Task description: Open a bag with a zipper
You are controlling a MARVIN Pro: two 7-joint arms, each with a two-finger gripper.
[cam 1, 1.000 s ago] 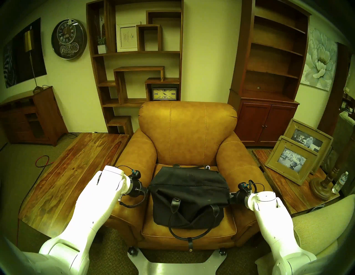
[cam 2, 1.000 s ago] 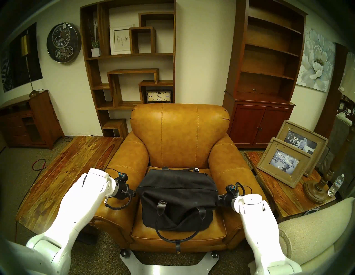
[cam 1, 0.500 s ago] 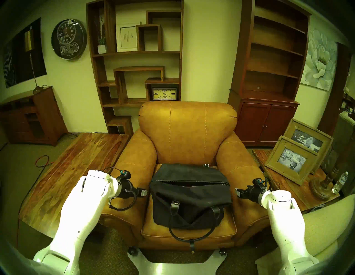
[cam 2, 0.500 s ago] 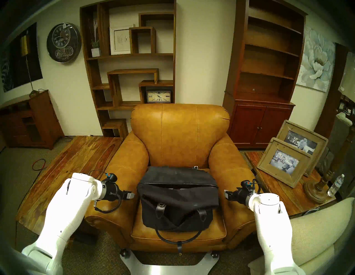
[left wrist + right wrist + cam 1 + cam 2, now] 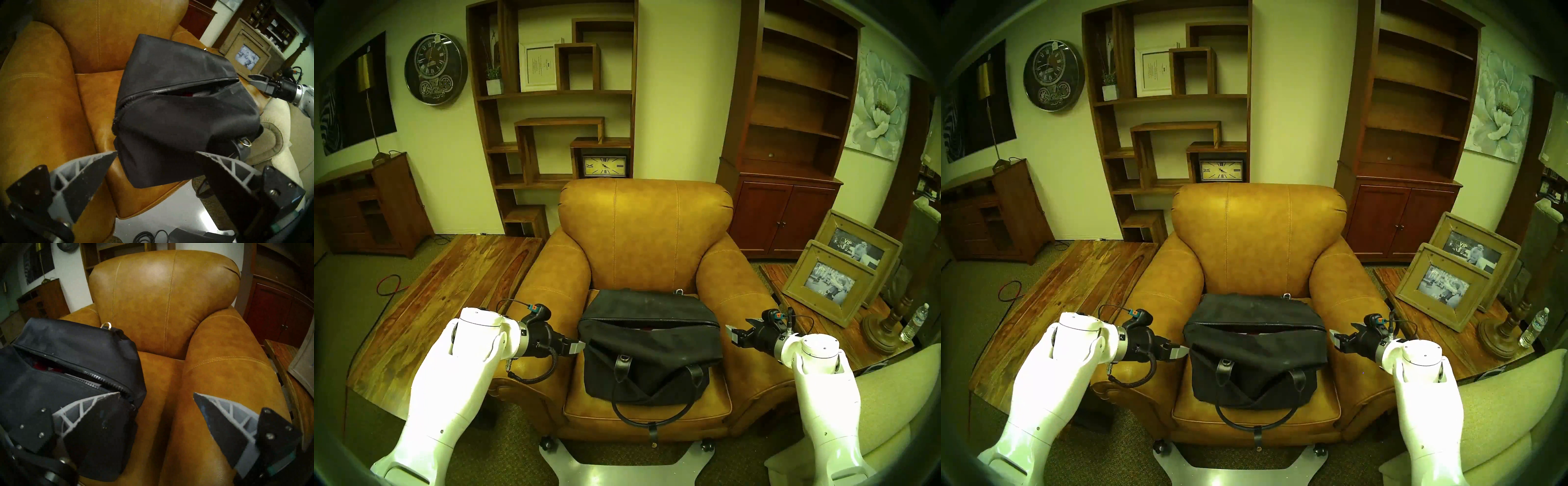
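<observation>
The black canvas bag (image 5: 648, 353) sits on the seat of the tan leather armchair (image 5: 646, 230). Its top zipper (image 5: 650, 324) gapes along most of its length, with something red and white showing inside; in the left wrist view the zipper (image 5: 169, 88) is still joined for a short stretch at the bag's left end. One leather loop handle (image 5: 648, 419) hangs over the seat front. My left gripper (image 5: 578, 347) is open and empty just off the bag's left end. My right gripper (image 5: 733, 334) is open and empty, a little clear of the bag's right end, above the armrest.
The chair's armrests flank the bag closely. A wooden side table (image 5: 816, 325) at the right holds picture frames (image 5: 833, 281), a lamp base and a water bottle (image 5: 914, 322). A beige sofa arm (image 5: 890, 390) is under my right arm. A low wooden table (image 5: 443, 305) stands at the left.
Both grippers were at the bag's ends with the top pulled taut; they have drawn back outward, open. The bag's top has sagged and the zipper gap shows.
</observation>
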